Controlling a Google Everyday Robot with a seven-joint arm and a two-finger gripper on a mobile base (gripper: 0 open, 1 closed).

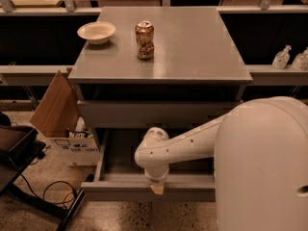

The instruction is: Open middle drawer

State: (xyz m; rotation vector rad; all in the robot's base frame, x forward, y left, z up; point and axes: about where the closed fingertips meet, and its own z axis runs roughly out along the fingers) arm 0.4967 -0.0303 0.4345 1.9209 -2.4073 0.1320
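Note:
The grey cabinet [192,42] has a shut top drawer front [159,113]. Below it the middle drawer stands pulled out toward me. Its flat front panel [115,190] is low in the view and its shallow grey tray body [120,153] lies bare behind it. My white arm [192,141] reaches in from the right and bends down. My gripper [157,188] is at the top edge of the drawer's front panel, near its middle, mostly hidden under the wrist. A third drawer does not show.
A cream bowl [96,32] and a crushed can [144,40] stand on the cabinet top. A cardboard box [55,105] and a white carton [72,146] sit left of the cabinet. A black stand [14,158] with cables is at lower left. Bottles [281,57] stand at right.

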